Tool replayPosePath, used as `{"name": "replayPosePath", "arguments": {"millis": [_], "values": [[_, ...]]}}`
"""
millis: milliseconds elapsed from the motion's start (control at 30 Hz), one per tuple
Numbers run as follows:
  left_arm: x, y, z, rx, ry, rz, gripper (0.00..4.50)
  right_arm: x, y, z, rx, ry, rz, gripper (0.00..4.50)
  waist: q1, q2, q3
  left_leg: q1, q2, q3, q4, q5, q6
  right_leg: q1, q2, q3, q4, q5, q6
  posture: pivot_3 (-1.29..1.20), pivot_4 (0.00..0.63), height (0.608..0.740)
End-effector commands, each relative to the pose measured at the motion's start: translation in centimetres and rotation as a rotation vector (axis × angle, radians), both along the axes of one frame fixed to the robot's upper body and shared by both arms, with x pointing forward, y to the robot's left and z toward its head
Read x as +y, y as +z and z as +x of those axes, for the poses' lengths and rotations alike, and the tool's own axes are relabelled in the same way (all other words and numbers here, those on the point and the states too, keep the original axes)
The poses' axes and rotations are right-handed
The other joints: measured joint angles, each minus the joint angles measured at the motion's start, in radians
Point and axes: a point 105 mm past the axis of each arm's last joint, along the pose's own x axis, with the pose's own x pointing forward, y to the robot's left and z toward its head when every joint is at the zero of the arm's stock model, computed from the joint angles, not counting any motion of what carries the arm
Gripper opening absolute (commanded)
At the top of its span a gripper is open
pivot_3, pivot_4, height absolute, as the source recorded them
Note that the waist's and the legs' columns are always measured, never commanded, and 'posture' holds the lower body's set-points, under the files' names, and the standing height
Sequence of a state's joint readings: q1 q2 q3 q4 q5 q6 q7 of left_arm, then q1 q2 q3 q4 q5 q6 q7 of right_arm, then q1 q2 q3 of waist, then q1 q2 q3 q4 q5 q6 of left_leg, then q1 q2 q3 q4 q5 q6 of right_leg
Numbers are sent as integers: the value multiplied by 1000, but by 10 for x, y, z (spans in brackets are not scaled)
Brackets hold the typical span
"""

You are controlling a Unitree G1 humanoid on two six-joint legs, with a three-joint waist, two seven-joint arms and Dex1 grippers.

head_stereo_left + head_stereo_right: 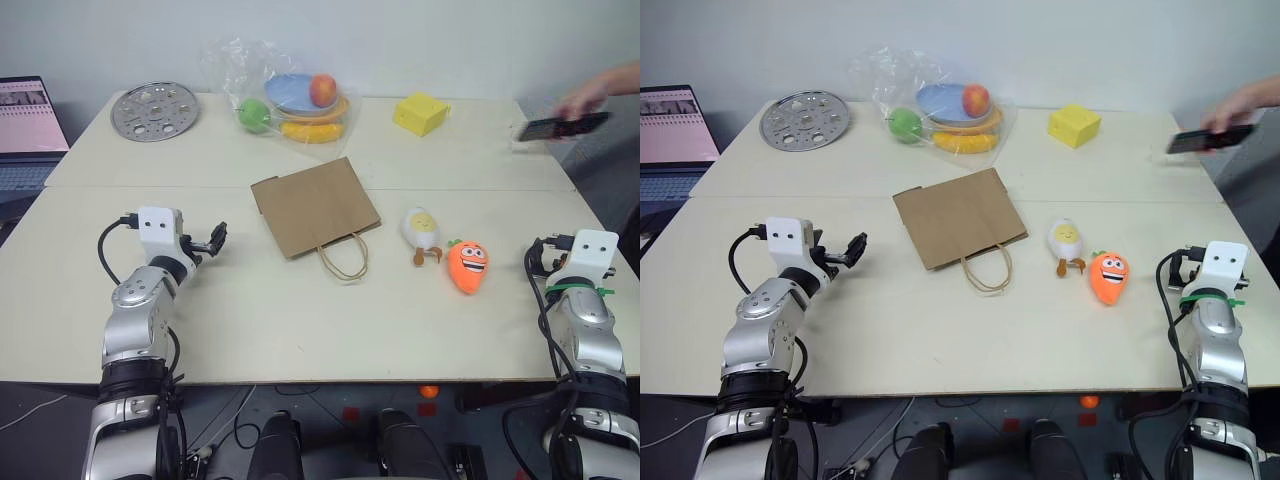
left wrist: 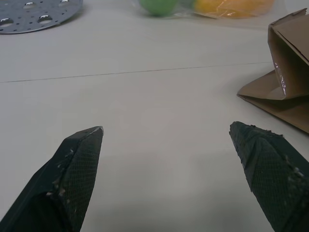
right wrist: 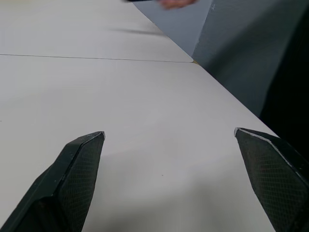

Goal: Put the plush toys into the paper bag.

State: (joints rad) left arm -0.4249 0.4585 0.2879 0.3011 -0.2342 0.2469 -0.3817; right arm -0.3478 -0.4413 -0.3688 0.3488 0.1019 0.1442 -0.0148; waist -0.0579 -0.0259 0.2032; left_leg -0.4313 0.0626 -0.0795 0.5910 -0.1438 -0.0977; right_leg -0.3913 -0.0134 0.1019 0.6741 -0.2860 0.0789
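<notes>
A plain pale wall (image 1: 450, 40) runs behind the far edge of the scene; before it stand cream-topped tables (image 1: 300, 330) pushed together, their seam showing as a thin line across the surface, running left to right. At the far left an open laptop (image 1: 25, 125) shows a pinkish screen; below the near table edge the dark floor (image 1: 970, 420) carries loose cables; the light is even and soft, with faint shadows.

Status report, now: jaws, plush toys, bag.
Left gripper and right gripper: jaws open, empty. Carrot and egg on table beside flat paper bag. Nothing between.
</notes>
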Motion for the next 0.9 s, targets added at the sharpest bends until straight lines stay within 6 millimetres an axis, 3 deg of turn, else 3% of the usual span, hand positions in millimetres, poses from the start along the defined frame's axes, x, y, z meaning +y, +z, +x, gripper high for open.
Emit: {"name": "replayPosePath", "arguments": {"millis": [33, 567, 700, 767, 900], "values": [[0, 21, 1, -78, -11, 17, 4482, -2, 17, 0, -54, -5, -19, 4500, 0, 0, 0, 0, 0, 0, 0, 0, 0, 0, 0, 0, 0, 0, 0, 0, 150, 740], [2, 22, -4, -77, -20, 5, 4482, -2, 21, 0, -62, 3, -30, 4500, 0, 0, 0, 0, 0, 0, 0, 0, 0, 0, 0, 0, 0, 0, 0, 0, 150, 740], [2, 26, -4, -81, -27, 15, 4482, 3, 35, 2, -110, 59, -29, 4500, 0, 0, 0, 0, 0, 0, 0, 0, 0, 0, 0, 0, 0, 0, 0, 0, 150, 740], [-2, 30, -5, -86, -58, 36, 4482, 15, 48, 4, -173, 161, 25, 4500, 0, 0, 0, 0, 0, 0, 0, 0, 0, 0, 0, 0, 0, 0, 0, 0, 150, 740], [-18, 46, -11, -111, -188, 132, 4482, 60, 85, -2, -229, 522, 3, 4500, 0, 1, 1, 0, 0, 0, 0, 0, 0, 0, 0, 0, 0, 0, 0, 0, 150, 740]]}}
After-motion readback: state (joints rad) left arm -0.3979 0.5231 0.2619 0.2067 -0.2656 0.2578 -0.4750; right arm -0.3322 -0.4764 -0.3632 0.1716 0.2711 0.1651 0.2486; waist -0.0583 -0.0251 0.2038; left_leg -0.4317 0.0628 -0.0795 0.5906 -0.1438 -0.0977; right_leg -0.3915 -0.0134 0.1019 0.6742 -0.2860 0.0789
